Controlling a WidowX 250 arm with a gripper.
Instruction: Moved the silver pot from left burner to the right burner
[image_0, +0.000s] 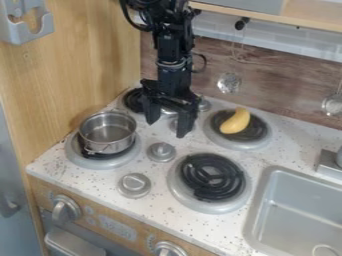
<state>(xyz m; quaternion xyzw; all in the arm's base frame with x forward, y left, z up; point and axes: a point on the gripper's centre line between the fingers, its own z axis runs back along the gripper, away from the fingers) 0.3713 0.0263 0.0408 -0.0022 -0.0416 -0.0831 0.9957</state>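
Nearest us, the near right burner (194, 172), black coil, prob. the target; sink (248, 223) just right of it, so an overshoot could leave the pot tipping at the edge. Near knob (134, 185) and mid knob (161, 151) stand betw. the burners: carry too low, they'd snag it. Silver pot (107, 132) sits upright on the near left burner (78, 157). Hand (167, 127) next, approx. over the tabletop beyond mid knob, fingers well apart, nothing held; poor alignment could shove the pot, a one-sided rim grip could tilt it. Far right, yellow banana (235, 121) on its burner, poss. bumped if the swing's too deep.
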